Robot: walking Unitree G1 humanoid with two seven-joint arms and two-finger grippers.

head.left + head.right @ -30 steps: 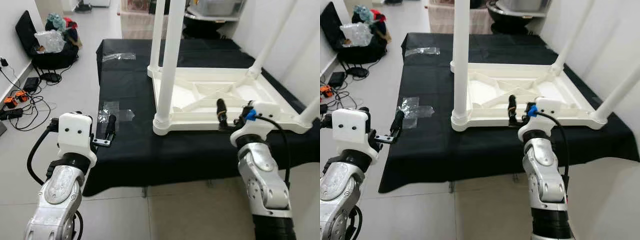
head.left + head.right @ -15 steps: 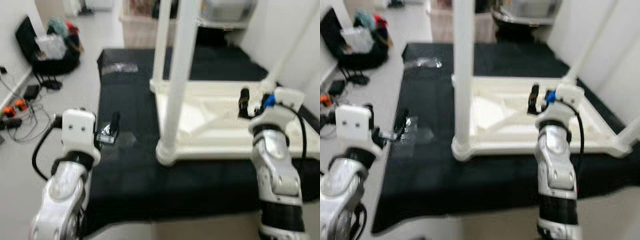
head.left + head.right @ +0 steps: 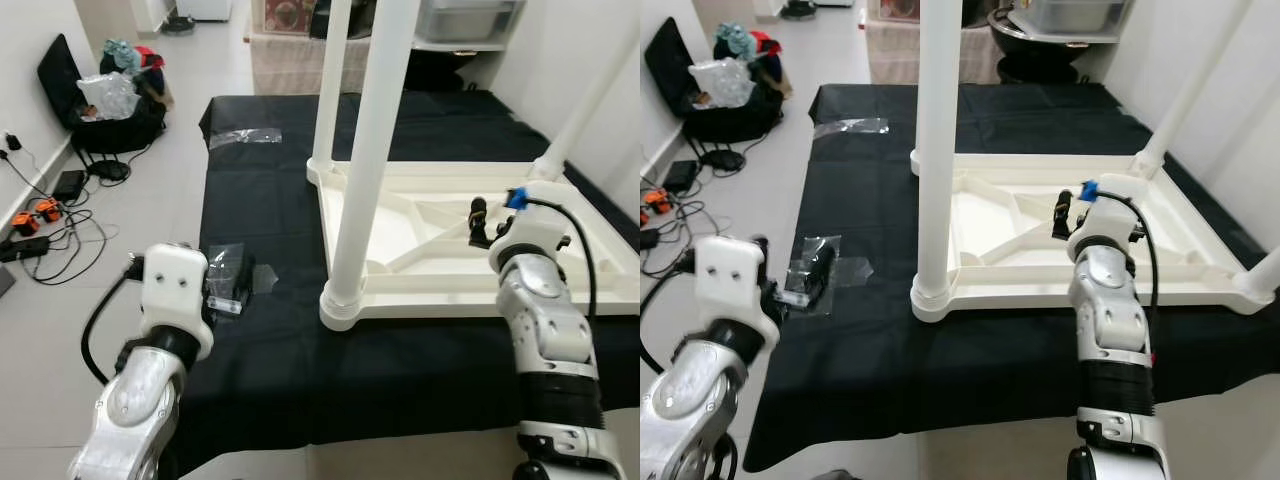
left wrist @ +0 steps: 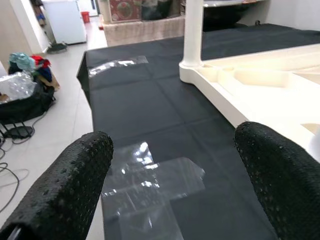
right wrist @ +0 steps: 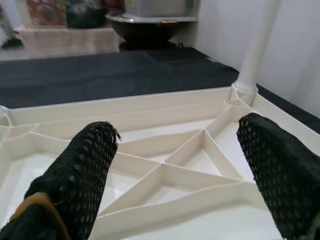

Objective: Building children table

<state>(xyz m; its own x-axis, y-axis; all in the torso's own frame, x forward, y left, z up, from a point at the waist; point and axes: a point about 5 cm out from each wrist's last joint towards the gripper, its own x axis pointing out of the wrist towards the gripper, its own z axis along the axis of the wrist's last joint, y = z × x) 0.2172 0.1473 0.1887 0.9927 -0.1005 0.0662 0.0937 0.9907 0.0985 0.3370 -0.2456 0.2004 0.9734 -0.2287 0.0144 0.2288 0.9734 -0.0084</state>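
- Children table [image 3: 440, 225]: inverted on black tabletop [image 3: 270, 370], legs [image 3: 372, 150] pointing up.
- Right gripper [image 3: 479, 218]: fingers apart, now farther over the underside.
- Left gripper [image 3: 232, 290]: fingers apart, over clear tape [image 3: 818, 270] near left edge.

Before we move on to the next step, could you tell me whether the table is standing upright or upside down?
Upside down. The white table lies top-down on the black cloth, ribbed underside showing, its legs pointing up.

Both silver arms are raised and bent forward at the elbow. The left gripper [image 3: 232, 290] is held low on the left, its two black fingers [image 4: 65, 192] spread apart. The right gripper [image 3: 479, 220] points forward, its fingers [image 5: 80, 170] likewise parted and empty.
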